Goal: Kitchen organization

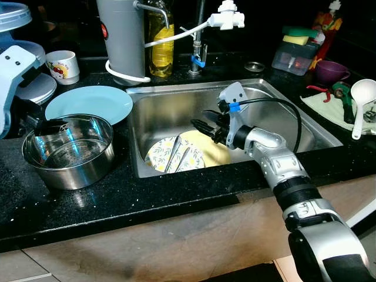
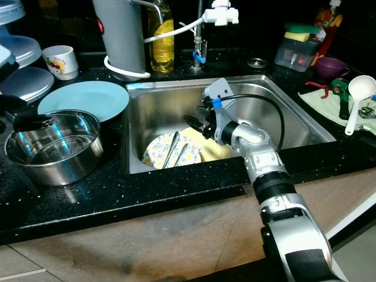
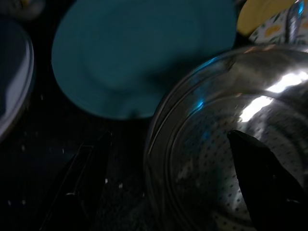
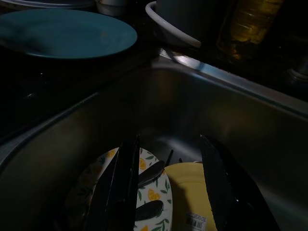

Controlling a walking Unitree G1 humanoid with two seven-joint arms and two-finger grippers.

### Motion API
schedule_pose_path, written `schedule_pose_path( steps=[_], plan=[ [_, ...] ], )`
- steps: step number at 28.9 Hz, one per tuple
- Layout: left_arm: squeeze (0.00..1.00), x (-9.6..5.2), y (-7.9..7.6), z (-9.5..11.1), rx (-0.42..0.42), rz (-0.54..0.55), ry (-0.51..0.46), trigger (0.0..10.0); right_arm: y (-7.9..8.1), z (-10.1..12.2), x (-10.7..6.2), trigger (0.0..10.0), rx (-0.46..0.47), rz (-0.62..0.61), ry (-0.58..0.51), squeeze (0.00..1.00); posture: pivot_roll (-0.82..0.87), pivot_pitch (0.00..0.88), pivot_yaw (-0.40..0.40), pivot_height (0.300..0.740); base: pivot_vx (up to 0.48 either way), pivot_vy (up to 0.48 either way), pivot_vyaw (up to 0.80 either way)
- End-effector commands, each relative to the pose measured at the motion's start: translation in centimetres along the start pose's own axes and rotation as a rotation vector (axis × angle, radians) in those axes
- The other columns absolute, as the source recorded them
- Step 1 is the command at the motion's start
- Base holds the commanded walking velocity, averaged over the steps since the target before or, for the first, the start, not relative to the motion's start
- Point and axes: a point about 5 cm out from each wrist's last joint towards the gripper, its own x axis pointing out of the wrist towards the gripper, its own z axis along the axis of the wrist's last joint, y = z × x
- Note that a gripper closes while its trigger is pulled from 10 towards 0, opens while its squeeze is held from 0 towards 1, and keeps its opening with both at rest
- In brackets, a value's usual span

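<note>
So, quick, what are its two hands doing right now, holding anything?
Right tool: open, holding nothing, poised in the sink above the patterned plate.
Left tool: open, one finger inside the steel pot, one outside its rim, not closed on it.

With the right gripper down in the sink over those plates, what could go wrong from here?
1. The right gripper is open above the patterned plate, where cutlery lies loose; a grab might catch the cutlery and slip.
2. The yellow plate overlaps the patterned plate, so lifting one could drag or knock the other against the sink wall.
3. The left gripper straddles the steel pot's rim; a shift could nudge it toward the blue plate.
</note>
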Motion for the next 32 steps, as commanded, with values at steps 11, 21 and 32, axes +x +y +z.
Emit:
schedule_pose_path(
  steps=[11,21,32],
  plan=[
    [0.0,1.1,0.5,-3.6,-0.062,0.027,0.157,10.0,0.0,-0.1,-0.3,10.0,0.019,0.007,0.0,0.0,0.05,0.197,-0.031,0.74,0.0,0.0,0.0],
    [0.0,1.4,1.3,-3.0,-0.127,0.097,0.103,0.0,-0.1,0.0,-0.3,10.0,0.017,0.006,-0.001,0.0,0.04,0.196,-0.031,0.74,0.0,0.0,0.0],
    [0.0,1.6,1.6,-2.5,-0.158,0.116,0.079,0.0,0.0,0.0,-0.3,10.0,0.021,0.007,-0.002,0.0,0.04,0.189,-0.032,0.74,0.0,0.0,0.0]
  ],
)
